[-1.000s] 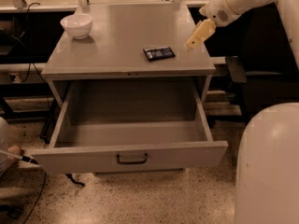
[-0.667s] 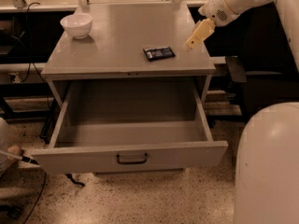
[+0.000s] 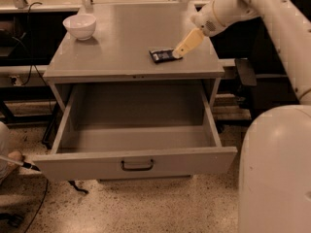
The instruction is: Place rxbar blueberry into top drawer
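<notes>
- Snack bar (image 3: 162, 56): dark wrapper, lying flat on the cabinet top (image 3: 126, 40), right of centre and near the front edge. Not in the drawer.
- Gripper (image 3: 179, 52): pale tan, slanting down from the upper right, with its tip over the right end of the snack bar. Touching it or some way above it, can't tell which. Open or closed, can't tell. Nothing is lifted.
- Arm (image 3: 233, 4): white, reaching in from the upper right corner over the cabinet's right edge.
- Drawer (image 3: 87, 166): top one, pulled well out toward the camera, with nothing visible inside. Dark curved handle (image 3: 137, 165) centred on the front panel.
- White bowl (image 3: 79, 25): upright at the back left corner of the cabinet top, well apart from the snack bar.
- Robot body (image 3: 274, 171): large white rounded shape filling the lower right, beside the drawer's right corner.
</notes>
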You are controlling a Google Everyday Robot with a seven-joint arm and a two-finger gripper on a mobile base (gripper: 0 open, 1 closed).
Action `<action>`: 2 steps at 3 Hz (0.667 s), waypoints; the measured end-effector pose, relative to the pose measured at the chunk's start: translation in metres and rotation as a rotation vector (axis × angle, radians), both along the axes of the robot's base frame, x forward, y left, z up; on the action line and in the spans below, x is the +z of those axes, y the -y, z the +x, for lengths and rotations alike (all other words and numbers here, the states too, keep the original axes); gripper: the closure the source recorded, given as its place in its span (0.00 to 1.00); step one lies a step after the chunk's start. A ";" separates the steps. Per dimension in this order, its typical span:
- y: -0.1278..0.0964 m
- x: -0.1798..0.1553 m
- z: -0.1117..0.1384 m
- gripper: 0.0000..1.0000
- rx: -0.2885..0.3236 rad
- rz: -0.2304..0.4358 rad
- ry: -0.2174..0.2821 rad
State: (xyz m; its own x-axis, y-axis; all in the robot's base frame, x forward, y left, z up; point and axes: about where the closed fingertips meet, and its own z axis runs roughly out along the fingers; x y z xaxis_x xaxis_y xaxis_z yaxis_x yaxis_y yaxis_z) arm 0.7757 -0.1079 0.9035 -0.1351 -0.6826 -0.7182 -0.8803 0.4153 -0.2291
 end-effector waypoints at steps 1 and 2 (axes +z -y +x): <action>-0.046 -0.024 0.016 0.00 0.042 0.065 -0.014; -0.073 -0.041 0.020 0.00 0.098 0.060 -0.048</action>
State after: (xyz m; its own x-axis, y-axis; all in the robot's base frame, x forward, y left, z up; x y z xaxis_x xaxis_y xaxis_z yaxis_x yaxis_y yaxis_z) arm 0.7958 -0.0346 0.8630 -0.1047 -0.6504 -0.7524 -0.9269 0.3380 -0.1633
